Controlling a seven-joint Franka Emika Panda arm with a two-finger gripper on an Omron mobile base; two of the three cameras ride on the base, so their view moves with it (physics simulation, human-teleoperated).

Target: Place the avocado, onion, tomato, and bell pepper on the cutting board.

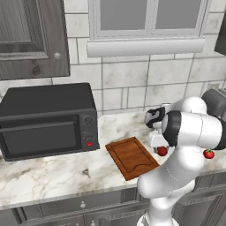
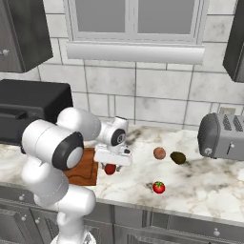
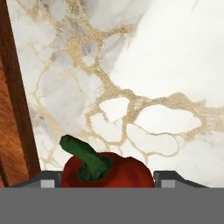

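From the left, the bell pepper (image 1: 162,151) is seen on the bench (image 1: 53,176) just beside the cutting board (image 1: 131,157), under the claw (image 1: 157,145). From the right, the same pepper lies below the hand. In the hand view, whether the claw pinches the pepper cannot be told; a centred squeeze is advised before lifting

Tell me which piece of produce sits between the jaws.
The bell pepper, dark red with a green stem, beside the cutting board; the tomato, onion and avocado lie apart.

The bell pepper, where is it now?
The bell pepper lies on the counter just right of the cutting board, between the jaws in the hand view.
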